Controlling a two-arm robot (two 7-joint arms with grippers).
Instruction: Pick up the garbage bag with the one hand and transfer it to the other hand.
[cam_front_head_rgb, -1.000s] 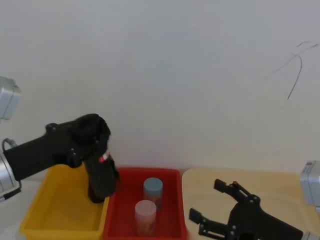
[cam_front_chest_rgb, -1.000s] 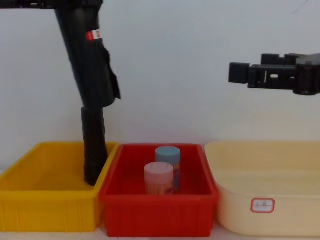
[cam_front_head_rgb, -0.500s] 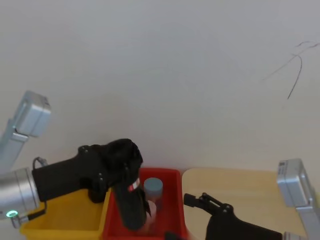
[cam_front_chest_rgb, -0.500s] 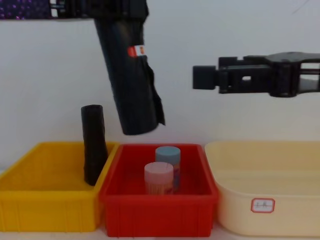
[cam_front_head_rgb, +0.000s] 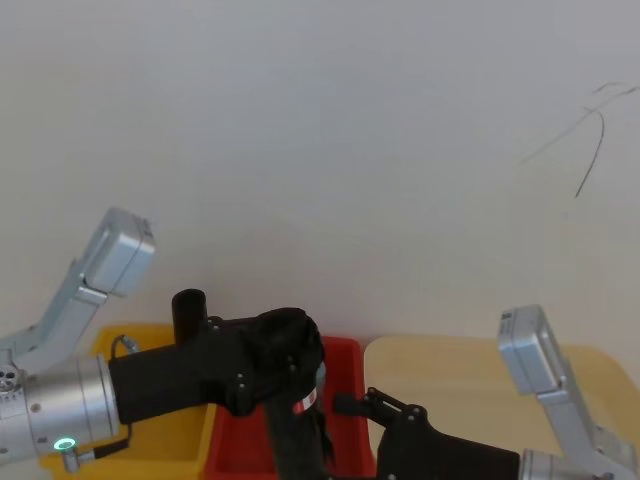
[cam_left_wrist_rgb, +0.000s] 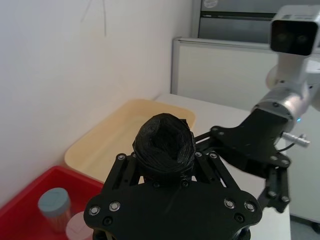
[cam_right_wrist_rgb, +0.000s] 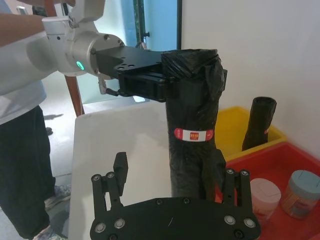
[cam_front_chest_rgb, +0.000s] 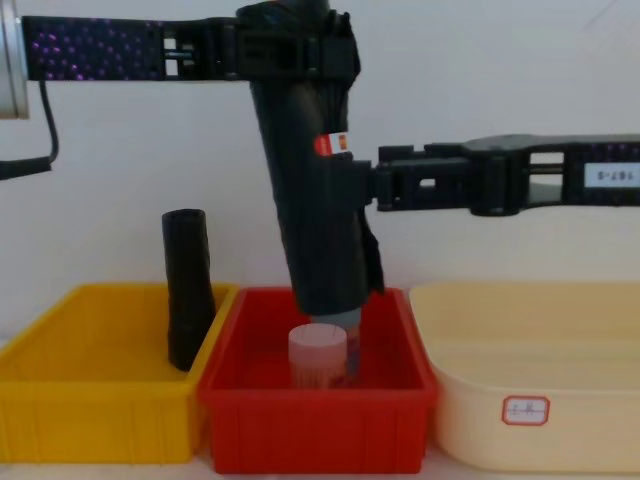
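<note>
The garbage bag, a glossy black roll with a red-and-white label, hangs nearly upright over the red bin. My left gripper, on the arm with the green ring, is shut on the bag's top end. My right gripper has reached in from the right at the bag's mid-height. In the right wrist view the right gripper is open, and the bag stands between its two fingers, nearer one of them.
A plain black roll leans in the yellow bin to the left. Two lidded jars, one pink and one blue, stand in the red bin under the bag. A cream tub sits on the right.
My left gripper has carried the bag rightward from above the yellow bin to above the red bin. My right gripper has moved left until its fingers flank the bag.
</note>
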